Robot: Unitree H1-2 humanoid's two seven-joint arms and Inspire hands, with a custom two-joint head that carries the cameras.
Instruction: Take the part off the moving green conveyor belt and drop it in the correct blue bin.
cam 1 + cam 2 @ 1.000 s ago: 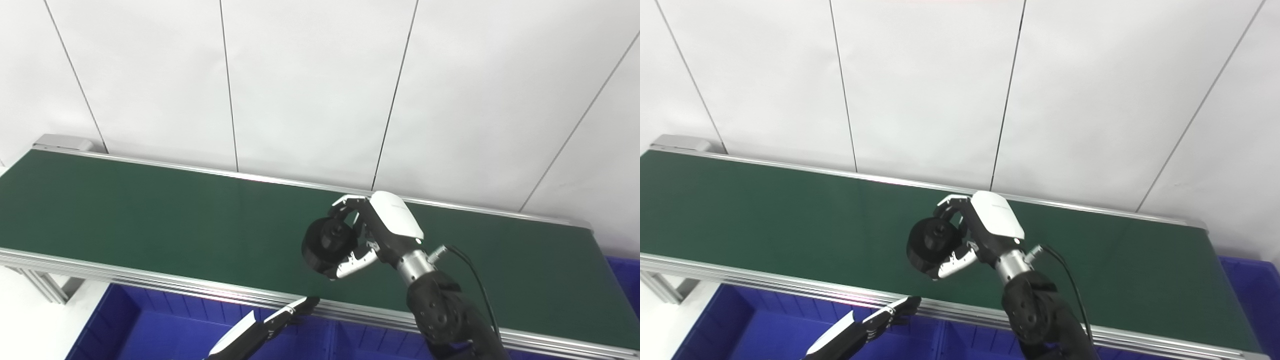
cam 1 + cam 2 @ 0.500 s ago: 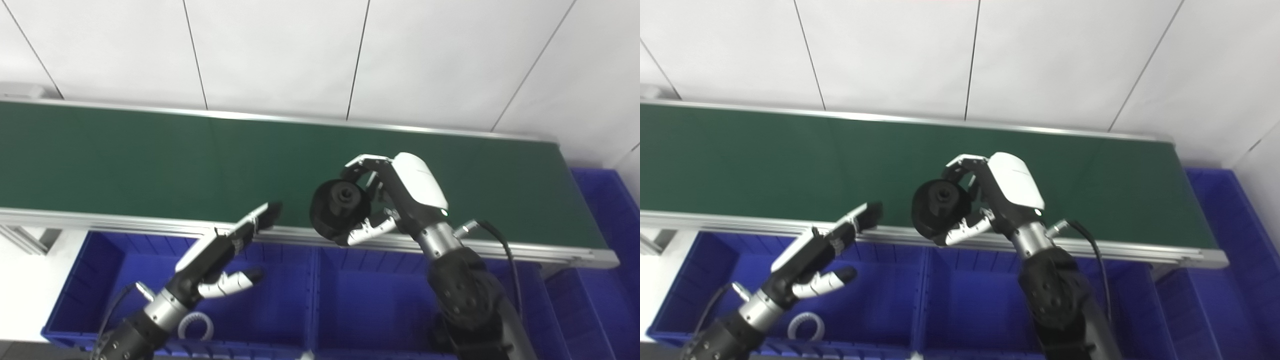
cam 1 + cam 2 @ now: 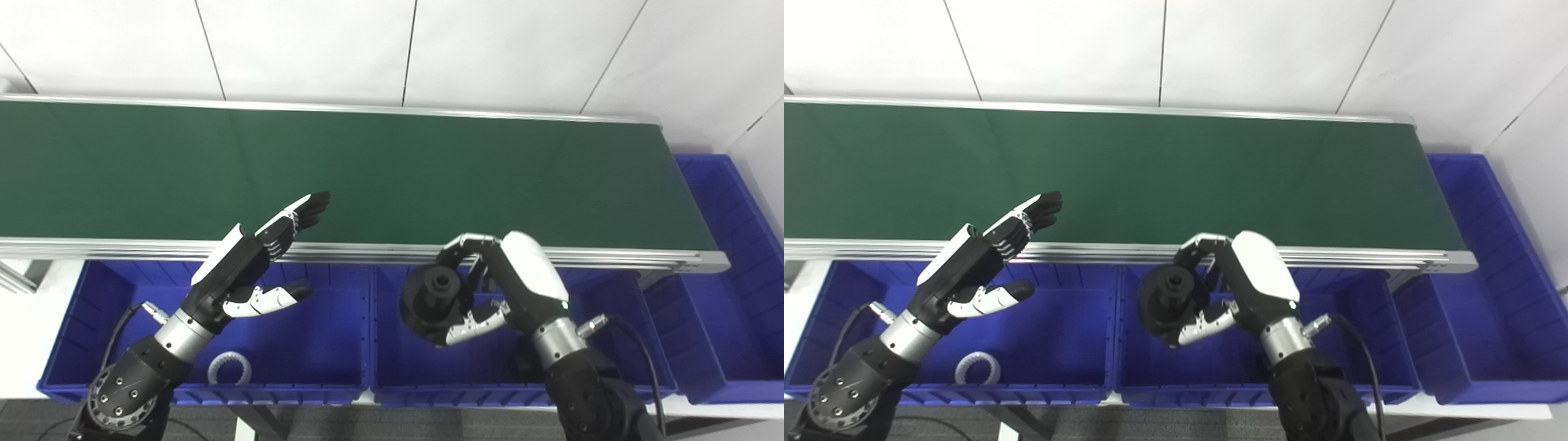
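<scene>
My right hand (image 3: 508, 288) is shut on a black round part (image 3: 436, 300) with a hub hole in its face. It holds the part in the air over the middle blue bin (image 3: 398, 367), just in front of the conveyor's near rail. The same part shows in the right eye view (image 3: 1171, 303). My left hand (image 3: 254, 263) is open and empty, fingers stretched out, above the left blue bin (image 3: 110, 318) and reaching over the rail. The green conveyor belt (image 3: 380, 171) carries nothing in view.
A white toothed ring (image 3: 229, 369) lies in the left bin. A third blue bin (image 3: 729, 245) stands at the right end of the belt. The conveyor's aluminium rail (image 3: 612, 254) runs between belt and bins. A white panel wall stands behind.
The camera has tilted down, bringing the bins into view. My right hand has carried the black part from over the belt to over the middle bin. My left hand has risen into view.
</scene>
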